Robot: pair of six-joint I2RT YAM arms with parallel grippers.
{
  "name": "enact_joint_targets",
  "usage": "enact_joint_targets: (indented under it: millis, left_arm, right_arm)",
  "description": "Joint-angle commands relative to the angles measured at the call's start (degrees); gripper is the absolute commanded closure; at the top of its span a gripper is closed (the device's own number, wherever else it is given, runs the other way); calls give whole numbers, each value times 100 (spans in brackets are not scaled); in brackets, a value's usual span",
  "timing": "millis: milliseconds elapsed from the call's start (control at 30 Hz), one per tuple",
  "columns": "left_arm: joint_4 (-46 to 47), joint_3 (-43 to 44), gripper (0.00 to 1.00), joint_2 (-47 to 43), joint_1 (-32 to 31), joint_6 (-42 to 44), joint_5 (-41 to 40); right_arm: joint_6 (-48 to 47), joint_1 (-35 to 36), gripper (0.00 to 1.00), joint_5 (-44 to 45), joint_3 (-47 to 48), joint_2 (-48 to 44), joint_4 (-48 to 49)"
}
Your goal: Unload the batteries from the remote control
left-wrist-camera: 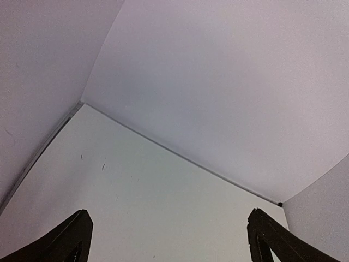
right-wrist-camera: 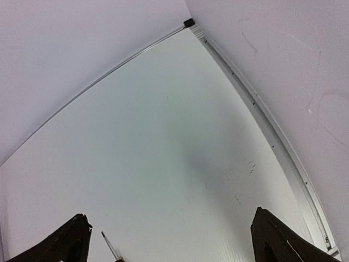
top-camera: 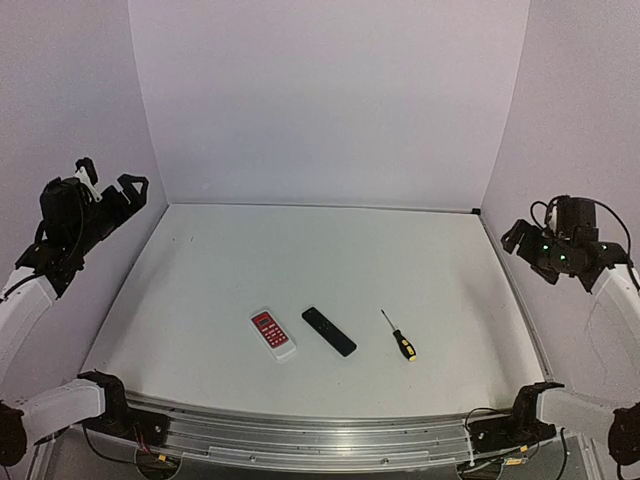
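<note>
Black fingertips [left-wrist-camera: 71, 240] at the bottom corners of the left wrist view. Left pincer [left-wrist-camera: 169, 240] spread to its widest, nothing between the jaws. Ahead of it only bare table [left-wrist-camera: 163, 185], running up to the seam with the back wall [left-wrist-camera: 229, 82].

Same on the right: right pincer [right-wrist-camera: 172, 240] wide open and empty. Thin tip of the screwdriver [right-wrist-camera: 110, 248] pokes in just beside one finger at the lower edge. Metal rail [right-wrist-camera: 272, 142] along the table edge close by that pincer, ending in a small black corner clip [right-wrist-camera: 188, 23] far ahead of it.

From above: both pincers hang off the table, each out by its own side wall, with a broad open stretch of table between them.

Three things in a loose row, roughly midway between the pincers, nearer the arm bases than either, well apart from both:
- white remote [top-camera: 273, 334] on the left pincer's side
- black remote [top-camera: 329, 331] just beside it, not touching
- screwdriver a little further toward the right pincer, lying flat

Free table on every side of the row, up to the near rail [top-camera: 320, 430].

Writing: red panel with small pale buttons on the white remote — print too small to read. Black remote plain. Yellow-and-black screwdriver handle, no legible brand. Batteries not to be made out in any view.
</note>
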Motion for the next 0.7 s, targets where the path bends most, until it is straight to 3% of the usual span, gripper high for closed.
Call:
enact_joint_targets:
  millis: [0,67,133,267,400,533,667]
  left_arm:
    - [-580,-116,0,-103,-9,-196,268]
    - [-697,-144,0,-60,-13,-220,305]
    - [-767,-221,0,-4,-9,-243,334]
    - [-728,-437,0,180,-10,-284,470]
    - [-813,-495,0,479,-3,-196,484]
    - [-892,-555,0,671,-5,-173,584]
    - [-764,-760,0,705,-4,-206,828]
  right_arm:
    - [-190,12,2,-2122,58,43,-233]
    - [-173,112,2,-3298,179,395,-204]
    - [-380,884,2,-3247,306,866,-212]
    - [-1361,3281,2,-1540,648,1889,-146]
    - [-1911,4434,2,-783,1433,3496,-235]
    - [-2438,5193,2,70,2175,4835,-243]
    - [-2394,5263,6,-67,2689,5669,-242]
